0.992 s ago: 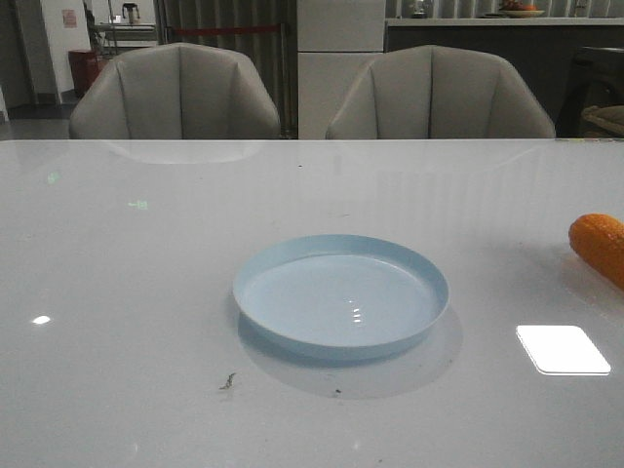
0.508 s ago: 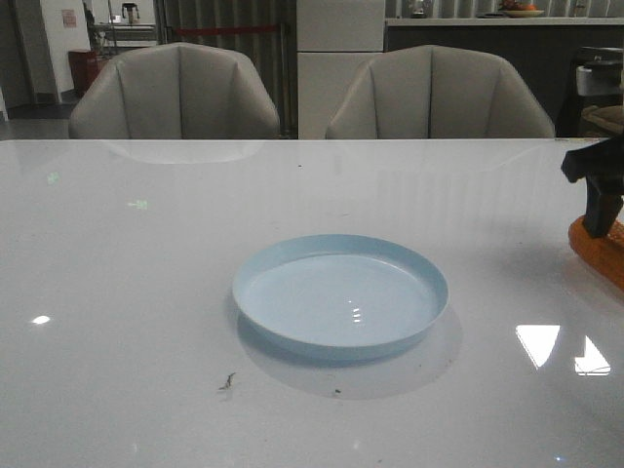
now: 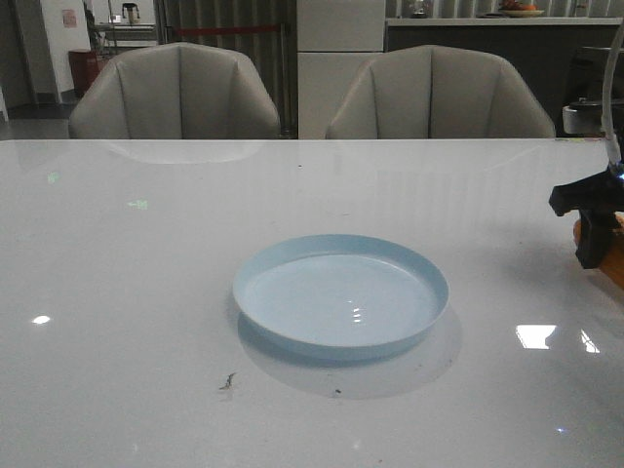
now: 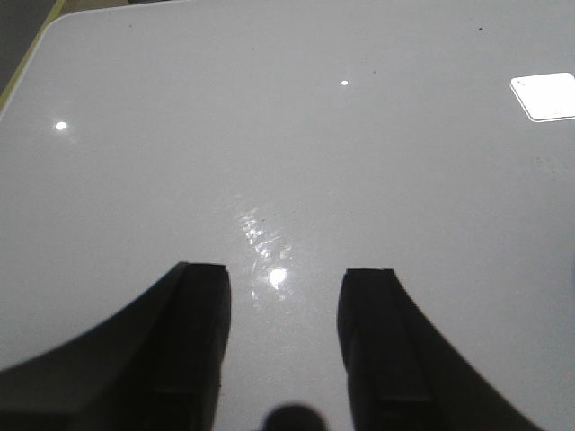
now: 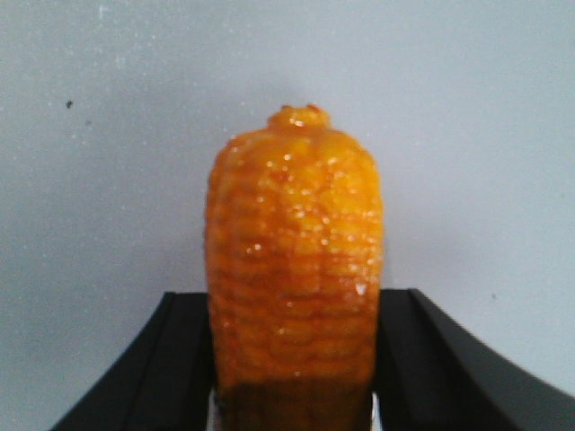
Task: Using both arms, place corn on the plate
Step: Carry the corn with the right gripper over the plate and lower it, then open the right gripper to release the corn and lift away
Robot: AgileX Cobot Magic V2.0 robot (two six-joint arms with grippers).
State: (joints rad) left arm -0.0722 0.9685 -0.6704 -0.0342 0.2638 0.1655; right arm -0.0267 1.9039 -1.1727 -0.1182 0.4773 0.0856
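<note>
The orange corn (image 5: 295,260) lies on the white table at the far right, and only a sliver of it (image 3: 613,263) shows at the edge of the front view. My right gripper (image 3: 595,239) has come down over it. In the right wrist view the gripper (image 5: 295,301) is closed on the cob, with one black finger against each side of it. The pale blue plate (image 3: 292,336) sits empty in the middle of the table, well left of the corn. My left gripper (image 4: 283,274) is open and empty over bare table, and is out of the front view.
The white glossy table (image 3: 146,292) has bright light reflections near its front right. Two grey chairs (image 3: 175,93) stand behind its far edge. A small dark speck (image 3: 227,381) lies in front of the plate.
My right gripper came into the front view from the right and has lowered over the corn, now covering most of it. The plate has not moved.
</note>
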